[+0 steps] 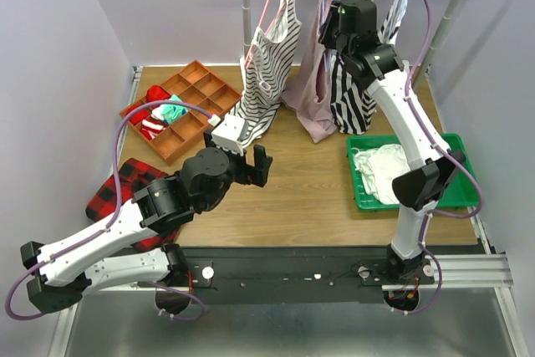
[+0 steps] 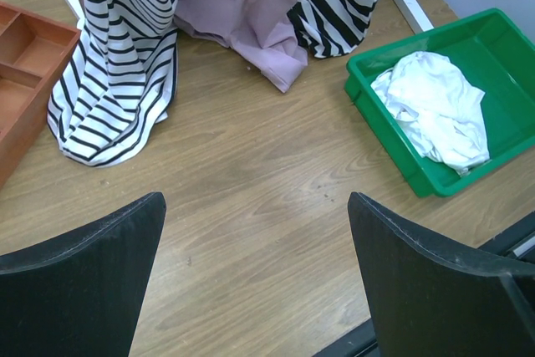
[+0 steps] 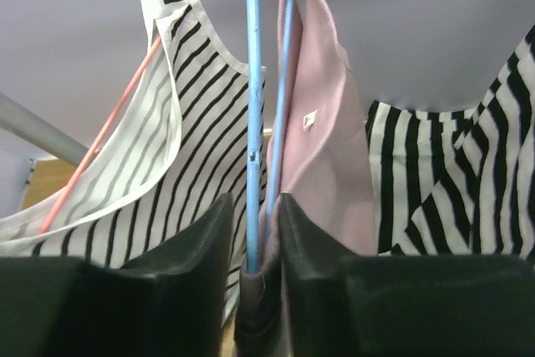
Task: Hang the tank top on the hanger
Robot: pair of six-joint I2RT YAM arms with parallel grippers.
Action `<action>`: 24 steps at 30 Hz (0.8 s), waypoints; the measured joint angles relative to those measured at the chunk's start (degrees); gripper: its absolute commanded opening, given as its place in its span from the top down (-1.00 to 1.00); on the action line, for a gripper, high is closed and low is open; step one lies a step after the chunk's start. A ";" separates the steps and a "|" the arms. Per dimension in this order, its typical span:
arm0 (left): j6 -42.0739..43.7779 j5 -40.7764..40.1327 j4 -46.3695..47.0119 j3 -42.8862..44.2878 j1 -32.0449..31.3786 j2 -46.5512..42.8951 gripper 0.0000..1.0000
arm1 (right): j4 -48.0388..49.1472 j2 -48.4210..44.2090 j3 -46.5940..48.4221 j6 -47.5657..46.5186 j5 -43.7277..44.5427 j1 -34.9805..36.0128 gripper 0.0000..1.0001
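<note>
At right gripper (image 3: 255,240): opening around the hanger (image 3: 252,81) wire together with tank top (image 3: 322,131) edge | draped beside striped tops (image 3: 167,148), hem down on table (image 2: 251,165) | at left gripper (image 2: 255,206): spread wide, grasping nothing | advice: hold firm, ease strap over wire shoulder, avoid pink hanger (image 3: 125,98).

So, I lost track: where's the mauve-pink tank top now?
Top view, back centre: the soft mauve-pink tank top hangs between one black-and-white striped top and another, its hem touching the wooden table.
</note>
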 measured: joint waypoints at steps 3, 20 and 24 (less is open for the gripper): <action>-0.37 0.00 0.00 -0.33 0.35 -0.33 -0.98 | 0.68 -1.05 -1.81 0.90 -1.11 -0.22 -0.37; -8.17 3.52 -1.81 -0.42 2.16 3.91 -0.98 | 3.93 -34.51 -34.01 6.75 -11.58 -0.31 -1.00; -11.37 4.26 -2.49 -1.70 2.19 3.93 -0.98 | 7.65 -47.65 -49.62 8.94 -15.37 -0.31 -1.00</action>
